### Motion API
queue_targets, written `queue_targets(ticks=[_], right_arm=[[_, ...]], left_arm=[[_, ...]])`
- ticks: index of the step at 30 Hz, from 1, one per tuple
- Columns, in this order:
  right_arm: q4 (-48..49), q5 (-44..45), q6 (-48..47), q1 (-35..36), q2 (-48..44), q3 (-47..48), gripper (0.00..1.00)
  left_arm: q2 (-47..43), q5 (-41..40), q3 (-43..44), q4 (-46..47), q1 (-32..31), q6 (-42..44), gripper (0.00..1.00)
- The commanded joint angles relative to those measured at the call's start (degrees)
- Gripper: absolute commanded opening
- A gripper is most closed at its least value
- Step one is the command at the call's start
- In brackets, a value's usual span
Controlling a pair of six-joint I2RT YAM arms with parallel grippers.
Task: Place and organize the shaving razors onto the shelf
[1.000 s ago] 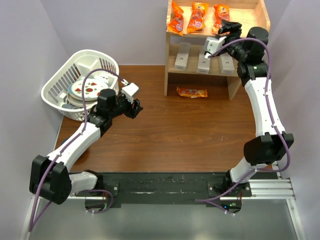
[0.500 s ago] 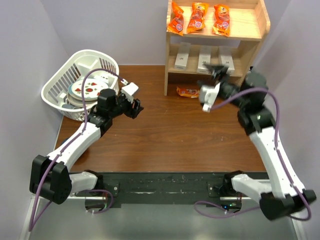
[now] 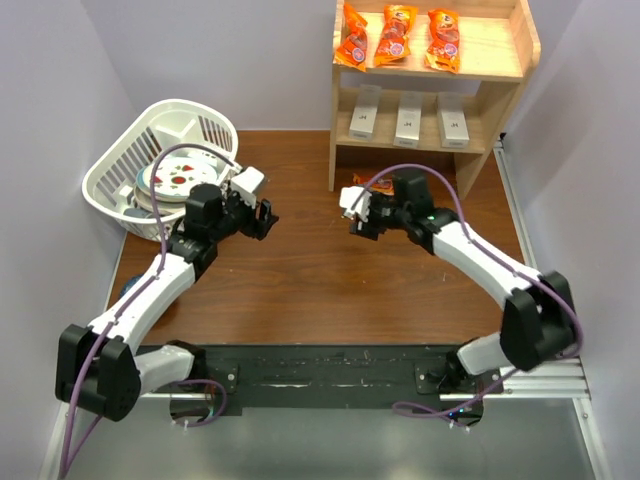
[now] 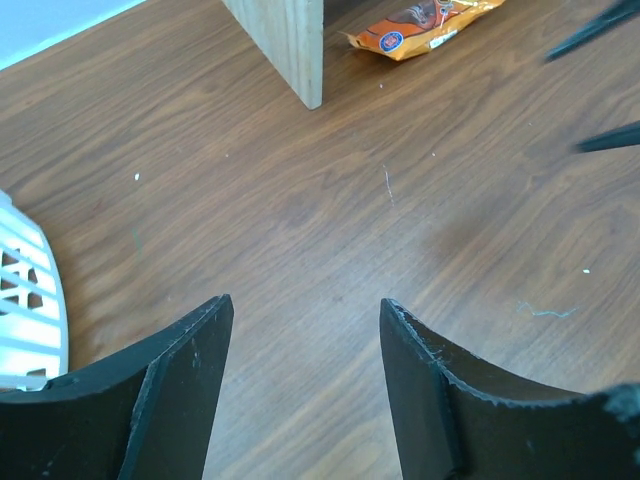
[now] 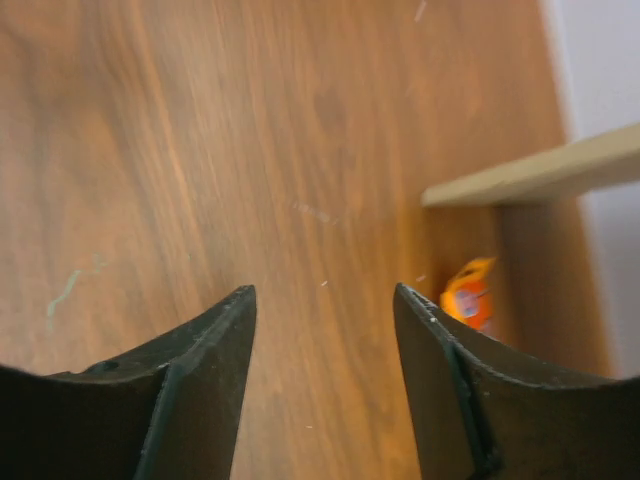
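Note:
Three white boxes lie side by side on the lower level of the light wooden shelf (image 3: 528,50) at the back right. My right gripper (image 3: 358,215) hovers low over the table in front of the shelf's left side, open and empty; in the right wrist view (image 5: 325,290) only bare wood shows between its fingers. My left gripper (image 3: 264,214) hangs open and empty beside the basket; in its wrist view (image 4: 305,305) there is only tabletop between the fingers.
Three orange snack packets (image 3: 396,35) stand on the shelf's top level. Another orange packet (image 3: 374,183) (image 4: 425,22) (image 5: 468,295) lies on the table under the shelf. A white slatted basket (image 3: 110,180) (image 4: 25,300) with plates sits at the back left.
The right arm has pulled away from the shelf's top level and swung down and left to the table. The left gripper has shifted slightly.

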Motion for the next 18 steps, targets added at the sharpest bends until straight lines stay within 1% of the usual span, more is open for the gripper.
queue_targets(ticks=[1,3,4,5,9,14,18], right_arm=[[7.4,9.5,4.0,2.7,7.1,5.8,0.59],[9.9,14.8,4.7,3.8,10.1,7.2,0.59],[10.3,16.5,4.7,4.3,13.0,8.8,0.59],[11.9,20.1,4.6,4.5,14.5,9.7,0.59],[14.8,26.7,4.3,4.9,21.4,13.9,0.57],[15.8,31.3,1.4,4.9,29.7,20.1,0.56],[13.7,35.3,-0.4,4.9,35.2,25.9,0.56]], left_arm=[[-4.4,-0.9,-2.1,0.1,1.3,-1.2,0.66],[-5.8,-0.8,-3.3,0.1,1.8,-1.5,0.66],[-6.2,-0.8,-3.7,-1.8,2.0,-1.4,0.66],[-6.7,-0.8,-4.6,-1.8,2.1,-1.5,0.66],[-7.7,-0.6,-5.7,-1.4,3.6,-2.6,0.66],[-7.4,-0.6,-6.0,-1.0,4.6,-3.0,0.66],[-6.8,-0.4,-5.7,-0.9,4.9,-2.9,0.66]])
